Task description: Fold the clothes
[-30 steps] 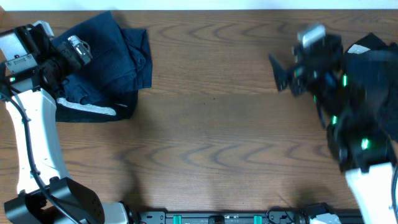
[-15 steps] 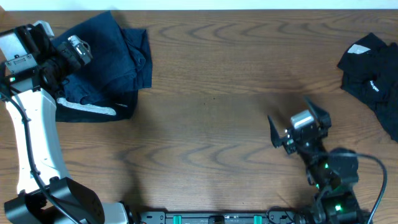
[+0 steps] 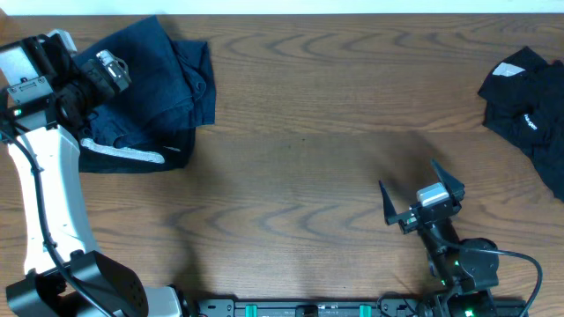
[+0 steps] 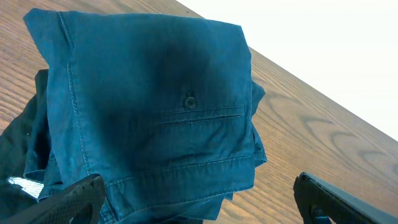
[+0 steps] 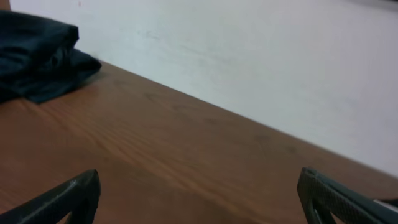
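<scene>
**A:** Where are the clothes?

**B:** Navy-blue shorts (image 3: 163, 75) lie folded in the far left corner of the worktop (image 3: 300, 132), with a buttoned pocket facing up. A black garment (image 3: 529, 110) with white marks lies rumpled at the far right edge.

**A:** And the hands?

**B:** The left hand (image 4: 198, 182) hangs over the shorts, its fingers spread wide and holding nothing. The right hand (image 3: 412, 187) is also spread and empty, over bare wood near the front edge, well apart from both garments.

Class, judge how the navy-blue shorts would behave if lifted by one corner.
Likely floppy: the navy-blue shorts lie in soft stacked folds, so they would probably sag and unfold. Woven cloth with stitched seams suggests they grip easily and will not roll.
</scene>
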